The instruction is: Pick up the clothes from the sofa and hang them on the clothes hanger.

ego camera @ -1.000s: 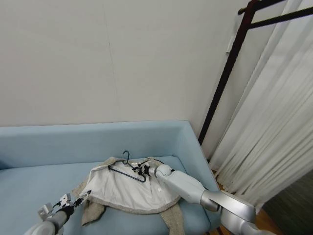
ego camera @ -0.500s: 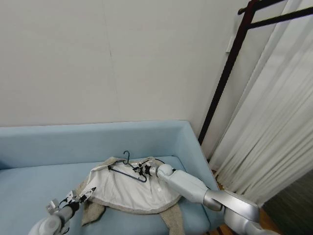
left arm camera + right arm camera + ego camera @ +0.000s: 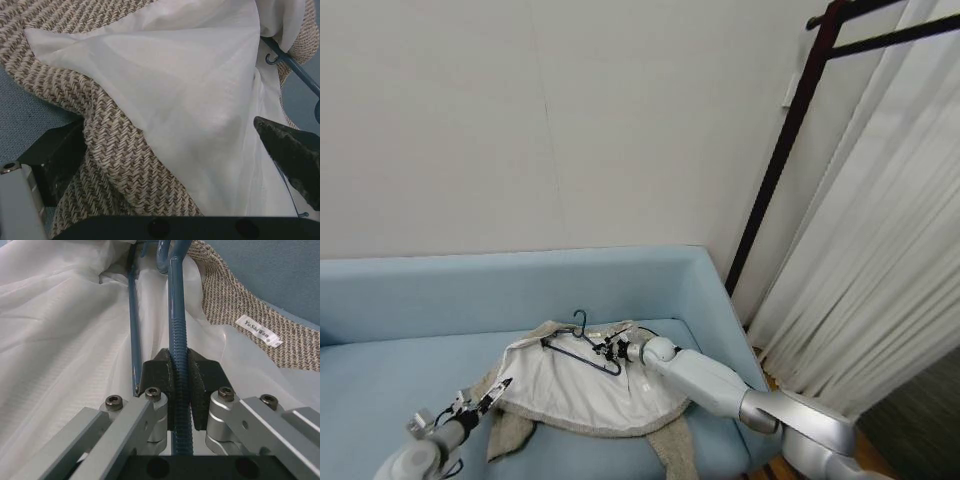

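Woven tweed jacket [image 3: 582, 388], white-lined, lies on the sofa [image 3: 410, 292], probably light and floppy. Right gripper [image 3: 180, 390] pinches the stiff blue hanger [image 3: 177, 325], the surest hold; left gripper [image 3: 486, 397] has jaws spread at the hem.

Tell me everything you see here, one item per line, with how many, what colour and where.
sofa: one, light blue, against the wall
jacket: one, beige-brown weave with white lining, spread on the sofa seat
label: one, white, sewn inside the jacket near the collar
hanger: one, dark blue, lying on the jacket's lining
clothes rack: one, dark brown, standing right of the sofa
curtain: one, white, far right, behind the rack
wall: one, off-white, behind the sofa
left gripper: one, fingers open, at the jacket's left edge
right gripper: one, fingers shut on the hanger
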Robot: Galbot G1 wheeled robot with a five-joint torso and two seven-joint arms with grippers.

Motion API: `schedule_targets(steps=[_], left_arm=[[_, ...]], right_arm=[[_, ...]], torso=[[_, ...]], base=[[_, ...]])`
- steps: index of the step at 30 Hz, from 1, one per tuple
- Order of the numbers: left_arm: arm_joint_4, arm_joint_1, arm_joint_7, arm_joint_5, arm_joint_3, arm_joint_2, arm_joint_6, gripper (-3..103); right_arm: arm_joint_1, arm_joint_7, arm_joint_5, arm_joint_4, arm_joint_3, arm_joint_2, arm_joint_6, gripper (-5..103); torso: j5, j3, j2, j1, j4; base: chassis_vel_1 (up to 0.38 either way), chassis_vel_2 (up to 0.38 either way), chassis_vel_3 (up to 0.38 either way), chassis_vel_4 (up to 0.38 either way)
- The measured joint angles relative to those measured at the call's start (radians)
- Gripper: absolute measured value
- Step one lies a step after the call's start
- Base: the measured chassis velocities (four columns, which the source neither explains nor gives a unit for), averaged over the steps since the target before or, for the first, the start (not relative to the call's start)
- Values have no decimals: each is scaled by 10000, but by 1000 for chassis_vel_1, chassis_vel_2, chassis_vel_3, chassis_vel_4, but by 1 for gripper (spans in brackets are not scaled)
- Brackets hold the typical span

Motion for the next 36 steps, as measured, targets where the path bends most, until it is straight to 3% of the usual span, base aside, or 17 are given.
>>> schedule_targets(steps=[6,15,18,21,24,26,30,32,34,36], left_arm=[[-182,176,-683,-31,-120,-149,177,100],[281,-217,-315,-318,-240,-126,-47,102],[530,-399,-249,-369,-113,-126,-328,89],[685,-502,-211,-370,-52,-127,-441,84],[798,-565,-192,-300,10,-141,-556,67],[803,-566,-174,-261,27,-143,-594,67],[465,-265,515,617,156,-157,-984,45],[376,-154,727,982,194,-157,-1113,45],[249,156,1326,2189,331,-140,-1607,34],[239,237,1514,2524,360,-129,-1771,29]], right_arm=[[104,18,98,92,-80,-98,-60,8],[67,-41,99,198,-143,-321,-60,8],[59,-61,100,220,-142,-340,-76,8],[50,-99,99,242,-142,-365,-86,8],[44,-138,100,279,-142,-406,-99,8],[43,-143,100,292,-142,-413,-108,8],[55,-201,88,373,-149,-449,-213,8],[58,-203,82,386,-149,-449,-224,8],[57,-191,74,436,-144,-454,-243,8],[51,-183,73,463,-139,-463,-250,8]], torso=[[2,0,0,0,4],[1,0,0,0,-1],[-1,0,0,-1,1],[0,0,0,-1,1],[-1,0,1,0,1],[-1,0,0,-1,1],[1,0,0,-1,1],[2,-1,1,-1,0],[0,-1,1,-1,2],[0,-1,1,-1,4]], base=[[0,0,0,0],[0,0,0,0],[0,0,0,0],[0,0,0,0],[0,0,0,0],[0,0,0,0],[0,0,0,0],[0,0,0,0],[0,0,0,0],[0,0,0,0]])
